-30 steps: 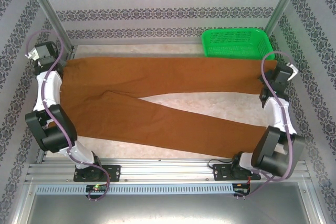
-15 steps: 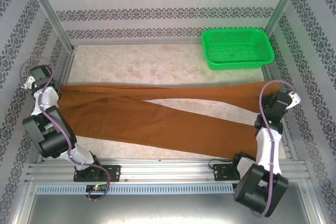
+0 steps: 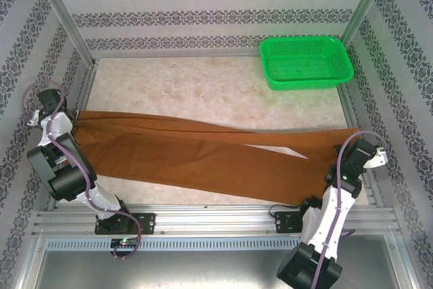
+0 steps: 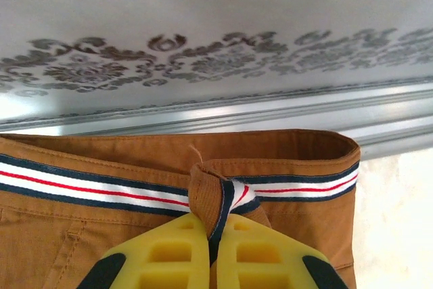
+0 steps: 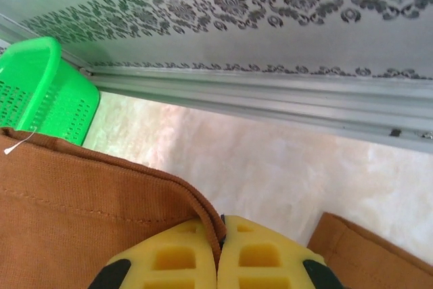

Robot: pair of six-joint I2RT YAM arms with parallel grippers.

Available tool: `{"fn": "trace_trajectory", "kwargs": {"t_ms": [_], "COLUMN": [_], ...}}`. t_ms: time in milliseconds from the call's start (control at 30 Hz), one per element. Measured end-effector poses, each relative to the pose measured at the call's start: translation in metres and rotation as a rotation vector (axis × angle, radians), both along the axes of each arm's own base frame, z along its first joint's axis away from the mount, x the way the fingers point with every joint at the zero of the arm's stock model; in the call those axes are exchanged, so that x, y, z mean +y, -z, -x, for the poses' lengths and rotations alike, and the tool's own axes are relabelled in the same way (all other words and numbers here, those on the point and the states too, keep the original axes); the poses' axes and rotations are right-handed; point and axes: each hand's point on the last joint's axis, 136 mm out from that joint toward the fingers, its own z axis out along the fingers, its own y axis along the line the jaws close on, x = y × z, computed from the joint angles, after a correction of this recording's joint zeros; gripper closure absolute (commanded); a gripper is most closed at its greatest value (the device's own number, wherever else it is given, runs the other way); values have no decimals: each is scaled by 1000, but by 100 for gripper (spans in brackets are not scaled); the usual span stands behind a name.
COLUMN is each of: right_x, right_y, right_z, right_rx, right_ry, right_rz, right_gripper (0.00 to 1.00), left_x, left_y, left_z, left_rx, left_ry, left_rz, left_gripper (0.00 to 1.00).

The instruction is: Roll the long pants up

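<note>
The long pants (image 3: 203, 153) lie stretched across the near half of the table, rust-brown, waist at the left, leg ends at the right. The upper leg is now held up, only partly over the lower one. My left gripper (image 3: 71, 118) is shut on the waistband (image 4: 216, 197), pinching a fold with the striped inner band between the yellow fingers (image 4: 162, 252). At the right edge my right gripper (image 3: 352, 141) is shut on a leg hem (image 5: 210, 218), which runs up between its yellow fingers (image 5: 264, 255). A second hem end (image 5: 369, 248) lies to its right.
A green plastic basket (image 3: 306, 63) stands at the far right corner, also seen as the basket (image 5: 40, 93) in the right wrist view. Metal frame rails (image 3: 203, 218) border the table. The marbled tabletop (image 3: 189, 89) is bare behind the pants.
Both grippers have pulled the far edge of the pants toward the near side, bringing the upper leg partly over the lower one. The right arm swung forward and down.
</note>
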Motion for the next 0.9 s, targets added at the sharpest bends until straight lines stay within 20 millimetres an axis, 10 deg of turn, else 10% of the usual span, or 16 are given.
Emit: {"fn": "trace_trajectory", "kwargs": {"t_ms": [267, 600, 767, 900], "right_x": [-8, -8, 6, 59], "right_y": [-8, -17, -18, -49], "right_z": [16, 20, -20, -97], "right_rx": [-38, -63, 69, 176], "right_ry": [89, 98, -112, -481], "right_rz": [24, 55, 44, 126], "right_gripper": [47, 21, 16, 25], "left_x": [34, 39, 27, -11], "left_y": [-16, -17, -36, -114], "left_z": [23, 18, 14, 4], "left_rx": [-18, -56, -33, -133], "left_ry": [-168, -208, -161, -67], "left_rz": [-63, -63, -125, -307], "left_gripper": [48, 52, 49, 46]}}
